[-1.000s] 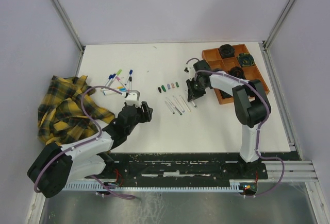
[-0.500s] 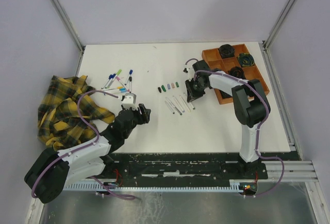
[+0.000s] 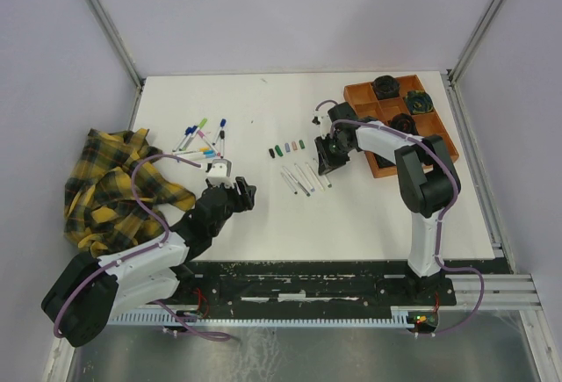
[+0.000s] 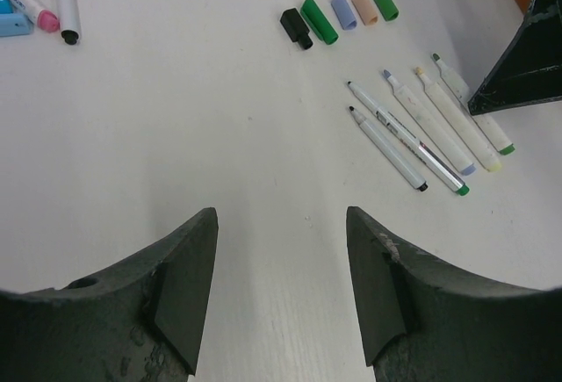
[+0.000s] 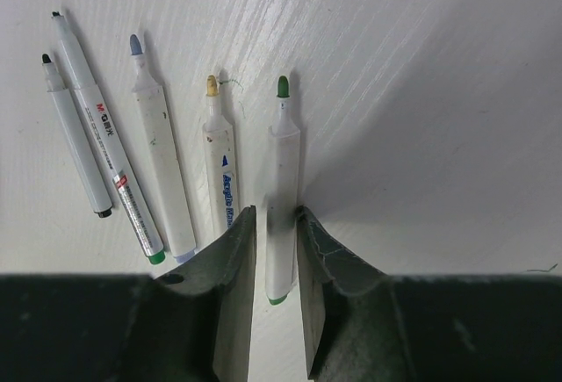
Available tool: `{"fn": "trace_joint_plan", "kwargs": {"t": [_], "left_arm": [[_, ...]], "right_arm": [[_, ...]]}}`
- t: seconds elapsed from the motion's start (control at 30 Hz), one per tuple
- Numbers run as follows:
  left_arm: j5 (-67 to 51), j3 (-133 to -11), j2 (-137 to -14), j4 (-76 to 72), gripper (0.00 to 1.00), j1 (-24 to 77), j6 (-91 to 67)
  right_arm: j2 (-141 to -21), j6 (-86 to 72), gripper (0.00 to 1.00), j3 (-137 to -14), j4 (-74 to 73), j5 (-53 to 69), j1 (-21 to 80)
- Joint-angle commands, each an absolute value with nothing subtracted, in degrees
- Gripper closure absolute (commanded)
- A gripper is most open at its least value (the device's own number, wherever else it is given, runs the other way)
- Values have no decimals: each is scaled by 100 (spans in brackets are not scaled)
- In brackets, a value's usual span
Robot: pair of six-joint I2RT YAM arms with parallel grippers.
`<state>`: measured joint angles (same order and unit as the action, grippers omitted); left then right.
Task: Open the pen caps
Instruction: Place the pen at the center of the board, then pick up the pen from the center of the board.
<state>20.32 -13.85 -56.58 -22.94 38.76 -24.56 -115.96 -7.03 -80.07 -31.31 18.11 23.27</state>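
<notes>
Top external view shows five loose pen caps (image 3: 285,147) in a short left-to-right row at mid-table (image 3: 263,215), just far of five uncapped pens (image 3: 303,178). More capped pens (image 3: 204,139) lie fanned at the far left, near a plaid cloth (image 3: 114,184). Each loose cap lies on its side, long axis running roughly near-to-far with a slight tilt; which end is the open one cannot be told. On the fanned pens, several coloured caps sit at the far ends of the barrels. Judged by appearance, the caps are light, stiff, smooth plastic, apt to roll or slip. A seated cap is best pinched across its width, the barrel held separately, and the pull made straight along the pen's axis. The left gripper (image 4: 281,224) hovers near and left of the rows, jaws wide apart and holding nothing. The right gripper (image 5: 275,219) is at the right end of the pen row, jaws drawn in to barrel width around the green-tipped pen (image 5: 283,149), which lies on the table with its tip pointing away from the fingers. An orange tray (image 3: 439,127) stands at the far right.
</notes>
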Motion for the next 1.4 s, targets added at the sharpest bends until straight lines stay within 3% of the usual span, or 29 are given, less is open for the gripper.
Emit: {"fn": "trace_joint_plan", "kwargs": {"t": [0.0,0.3,0.6,0.83,1.1,1.37], "left_arm": [[2188,-1440,-5630,-2655,33,3894,-2363],[2230,-1593,-5785,-2547,32,3894,-2377],[1710,-2314,-6656,-2212,32,3338,-2419],[1370,-3740,-7756,-1290,29,2398,-2257],[1120,-5737,-9368,-50,30,1525,-1961],[1188,-6903,-10486,709,50,1190,-1732]], "right_arm": [[-11201,-653,68,-8188,-3213,1863,2304],[-10514,-416,68,-8087,-3288,2033,2254],[-9279,676,63,-8048,-3923,3053,2244],[-8511,1063,62,-7836,-3980,3768,2135],[-8531,1110,62,-7783,-4014,4062,2023],[-8599,1194,62,-7783,-4076,4091,1997]]}}
